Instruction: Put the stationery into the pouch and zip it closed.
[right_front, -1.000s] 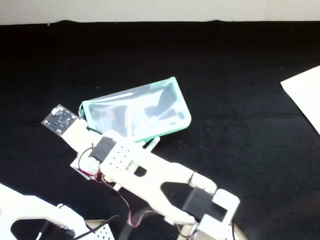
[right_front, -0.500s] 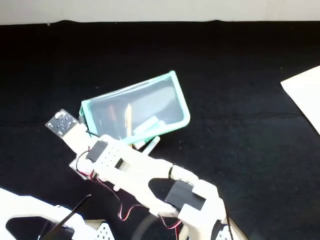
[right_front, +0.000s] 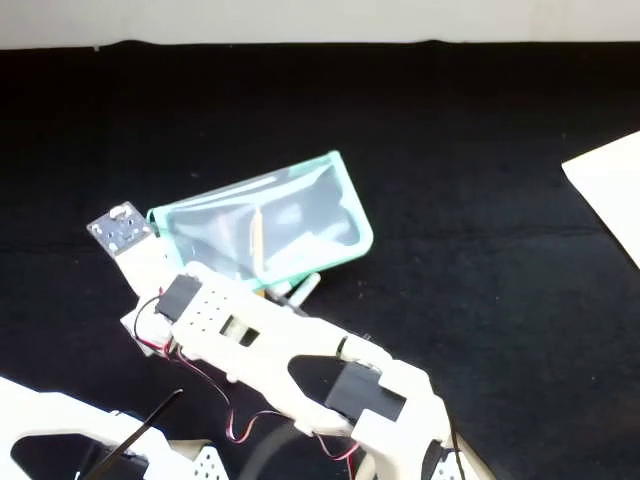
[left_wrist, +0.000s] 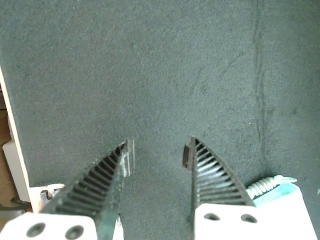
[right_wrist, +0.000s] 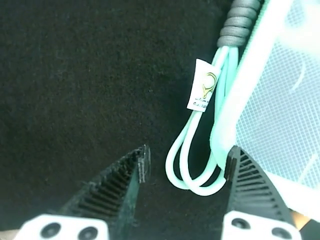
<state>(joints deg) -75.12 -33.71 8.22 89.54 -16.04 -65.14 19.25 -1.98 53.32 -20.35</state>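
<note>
A clear pouch with a mint-green border lies flat on the black cloth, left of centre. A pencil and some pale items show through it. The right arm stretches from the near edge to the pouch's left end. In the right wrist view, my right gripper is open around the pouch's mint cord loop, with one fingertip close to the pouch's corner. My left gripper is open over bare cloth, holding nothing.
A white sheet lies at the table's right edge. A small white piece pokes out by the pouch's near edge. The left arm's white links sit at the near left corner. The cloth's edge shows beside the left gripper.
The right arm has swung a little to the left and its elbow has dropped. The pouch has slid slightly left with it. The pencil inside now shows clearly.
</note>
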